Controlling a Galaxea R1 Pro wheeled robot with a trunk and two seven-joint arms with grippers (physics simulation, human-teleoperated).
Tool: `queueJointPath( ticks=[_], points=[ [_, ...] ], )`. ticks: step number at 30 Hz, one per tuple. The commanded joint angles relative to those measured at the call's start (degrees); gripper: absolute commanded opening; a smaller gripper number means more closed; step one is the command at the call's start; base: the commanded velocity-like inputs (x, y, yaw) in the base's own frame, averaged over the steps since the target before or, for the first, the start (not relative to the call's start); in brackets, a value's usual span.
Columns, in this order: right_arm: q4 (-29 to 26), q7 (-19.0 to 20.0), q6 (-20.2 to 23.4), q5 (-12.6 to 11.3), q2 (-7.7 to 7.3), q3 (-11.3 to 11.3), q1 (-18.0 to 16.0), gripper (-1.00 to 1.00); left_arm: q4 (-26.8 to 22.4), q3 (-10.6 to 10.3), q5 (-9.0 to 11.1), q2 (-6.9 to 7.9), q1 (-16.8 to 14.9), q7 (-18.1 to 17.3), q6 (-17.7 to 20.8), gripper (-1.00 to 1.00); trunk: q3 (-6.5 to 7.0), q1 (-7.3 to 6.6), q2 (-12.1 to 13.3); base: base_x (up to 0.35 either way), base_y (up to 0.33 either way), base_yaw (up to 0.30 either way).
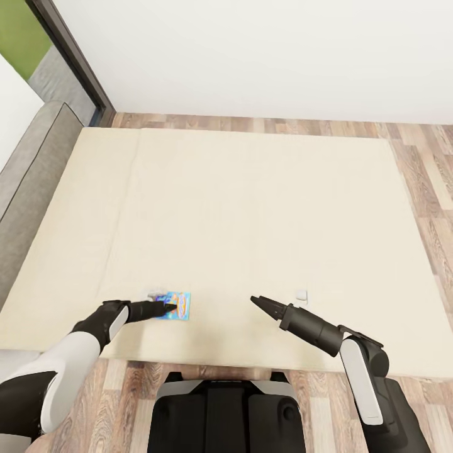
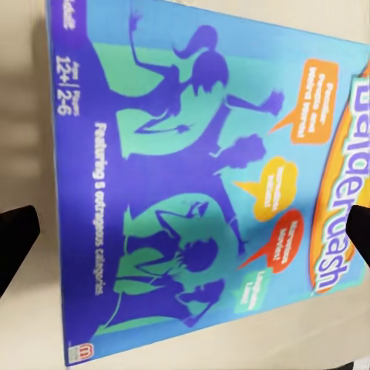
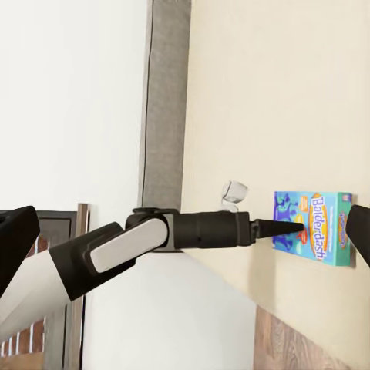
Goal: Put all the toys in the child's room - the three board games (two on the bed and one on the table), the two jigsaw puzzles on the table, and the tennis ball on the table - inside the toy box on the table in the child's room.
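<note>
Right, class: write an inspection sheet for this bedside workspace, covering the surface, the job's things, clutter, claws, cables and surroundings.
Surface: cream bed, plain, grey edge at one side.
Job's things: one blue board game lying flat near the bed's front edge; its cover shows purple figures and white lettering.
Clutter: small pale object on the bed, too small to identify.
Claws: left claw reaching over the game, fingers spread above it, not gripping; right claw above the bed, empty, open.
Cables: nothing seen.
Surroundings: wood floor, white wall, dark door frame.
</note>
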Motion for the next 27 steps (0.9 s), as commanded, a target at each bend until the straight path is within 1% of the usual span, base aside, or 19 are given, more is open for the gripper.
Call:
queueJointPath(
  ticks=[1,9,27],
  points=[
    [-0.01,0.17,0.30,-0.03,0.05,-0.10,-0.03,1.00,-0.23,0.45,-0.10,0.00,-0.01,-0.25,0.43,1.00,-0.06,0.03,-0.08,0.000,0.000,0.000],
    [-0.01,0.18,0.30,-0.04,0.05,-0.09,-0.03,1.00,-2.84,0.59,0.03,0.16,0.01,-0.27,-0.27,1.00,-0.06,0.03,-0.08,0.000,0.000,0.000],
    [-0.01,0.13,0.30,-0.04,0.05,-0.08,-0.03,1.00,-3.43,0.48,0.07,0.04,0.00,-0.10,-0.70,1.00,-0.06,0.03,-0.08,0.000,0.000,0.000]
  ],
)
